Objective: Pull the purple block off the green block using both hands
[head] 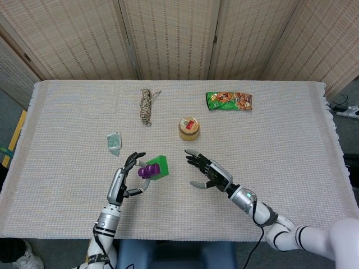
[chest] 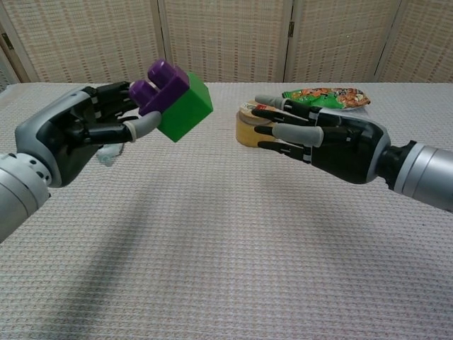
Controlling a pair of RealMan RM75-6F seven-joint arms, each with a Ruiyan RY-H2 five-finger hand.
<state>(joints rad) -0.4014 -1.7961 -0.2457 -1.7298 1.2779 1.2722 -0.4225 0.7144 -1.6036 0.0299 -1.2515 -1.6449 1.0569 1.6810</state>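
Observation:
My left hand [head: 124, 180] [chest: 85, 134] holds the joined blocks up above the table. The purple block [head: 147, 170] [chest: 158, 86] sits on the side of the green block [head: 160, 167] [chest: 187, 110] nearest that hand, and the green one points toward the right. My right hand [head: 210, 174] [chest: 322, 138] hovers open a short way right of the green block, fingers spread and pointing at it, not touching.
A yellow jar with a red label [head: 189, 128] [chest: 246, 126] stands just behind the right hand. A snack packet [head: 229, 101] [chest: 326, 97], a rope bundle [head: 146, 106] and a small teal packet [head: 114, 141] lie farther out on the white cloth [head: 280, 140].

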